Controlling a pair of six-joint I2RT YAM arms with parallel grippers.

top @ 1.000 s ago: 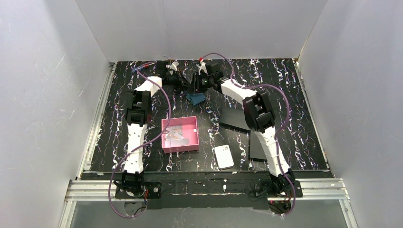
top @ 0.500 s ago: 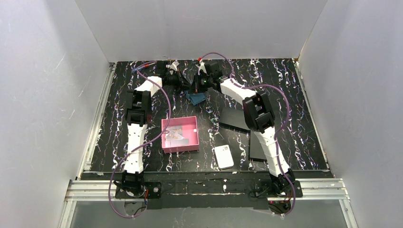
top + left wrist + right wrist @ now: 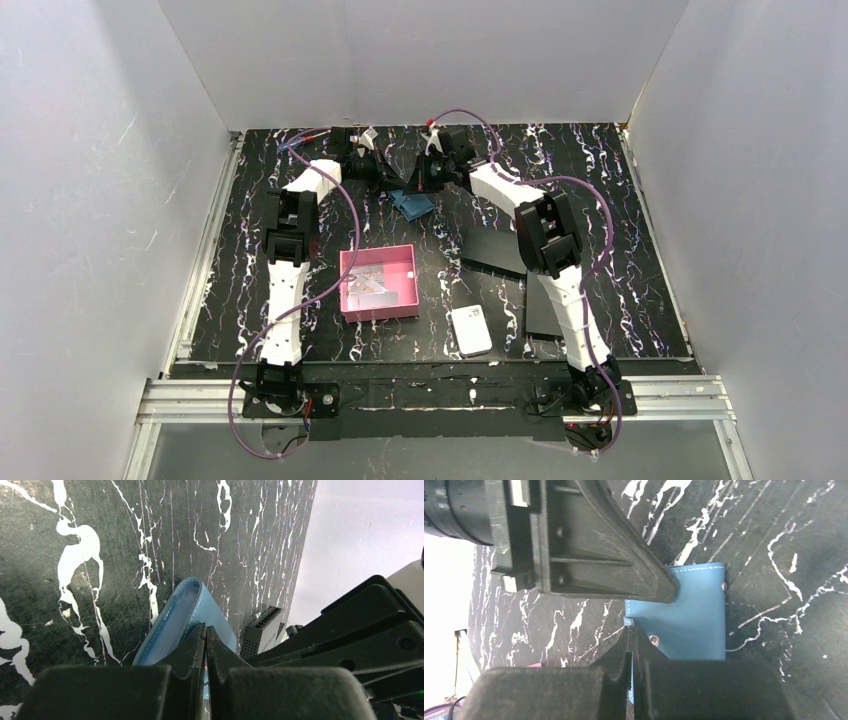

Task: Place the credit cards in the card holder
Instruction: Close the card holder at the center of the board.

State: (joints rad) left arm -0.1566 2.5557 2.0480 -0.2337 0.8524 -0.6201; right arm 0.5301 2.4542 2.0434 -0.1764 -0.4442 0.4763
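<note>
The left tool [image 3: 205, 628] and right tool [image 3: 631, 631] pinch the card holder [image 3: 694, 610] (teal, studded).

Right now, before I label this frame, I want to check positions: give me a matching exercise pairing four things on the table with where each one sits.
Things:
1. teal-blue fold-over wallet
2. pink square tray
3. white rounded-corner block
4. flat black rectangles

Places:
a. near the front, centre
b. right of centre, alongside the right arm
c. far back, centre
d. left of centre, mid-depth

Pairs: 1-c; 2-d; 3-a; 4-b.
</note>
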